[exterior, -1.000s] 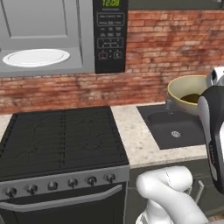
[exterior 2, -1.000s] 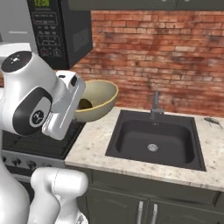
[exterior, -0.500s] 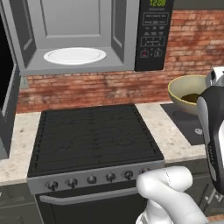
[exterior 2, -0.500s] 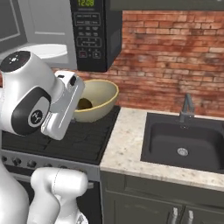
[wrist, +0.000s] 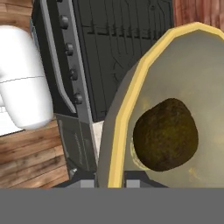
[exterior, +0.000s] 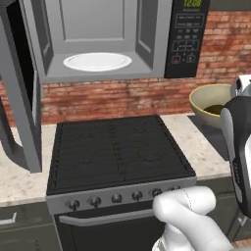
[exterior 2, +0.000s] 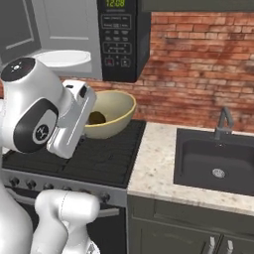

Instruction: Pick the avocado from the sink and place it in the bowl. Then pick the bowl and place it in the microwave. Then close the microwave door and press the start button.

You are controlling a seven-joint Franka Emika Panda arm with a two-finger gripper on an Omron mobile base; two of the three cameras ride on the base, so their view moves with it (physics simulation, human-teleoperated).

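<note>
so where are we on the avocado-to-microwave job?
Done: the avocado sits in the bowl. In hand: the gripper is shut on the bowl's rim, holding it above the stove and below the microwave. Left: set the bowl on the white plate inside, close the open door, press start.

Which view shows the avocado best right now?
The hand view: the avocado sits large and unobstructed inside the bowl, with the gripper clamped on the bowl's rim. The right base view shows it small and half hidden behind the hand. The left base view gives a dark patch in the bowl.
</note>
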